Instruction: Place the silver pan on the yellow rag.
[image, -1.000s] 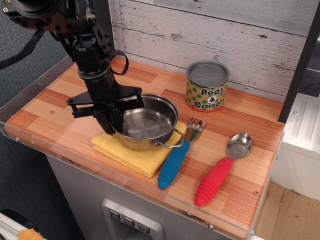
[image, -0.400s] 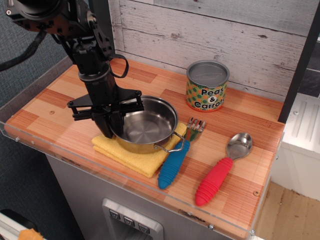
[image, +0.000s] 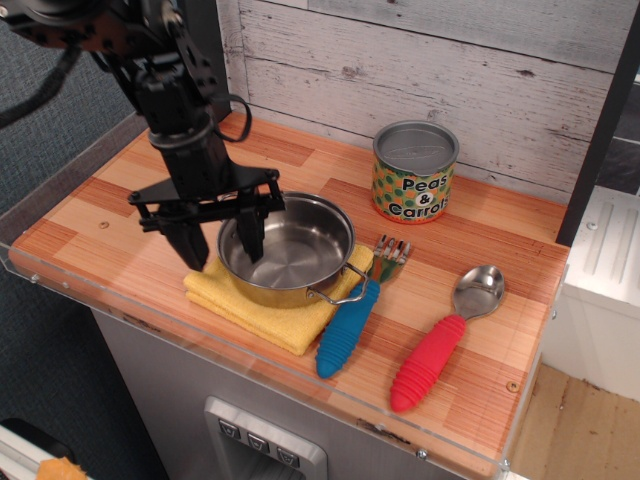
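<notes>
Gripper (image: 221, 240): left of centre, fingers spread, one outside the pan's left rim, one over its inside, pinching nothing.
Silver pan (image: 290, 250): centre-left, sitting on the yellow rag.
Yellow rag (image: 270, 312): under the pan, near the front edge.
Blue-handled fork (image: 352, 325): just right of the rag.
Peas & Carrots can (image: 414, 172): upper centre-right.
Red-handled spoon (image: 440, 345): lower right.

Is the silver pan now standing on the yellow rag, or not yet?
On it: the silver pan sits upright on the yellow rag, and the open gripper straddles its left rim.
</notes>
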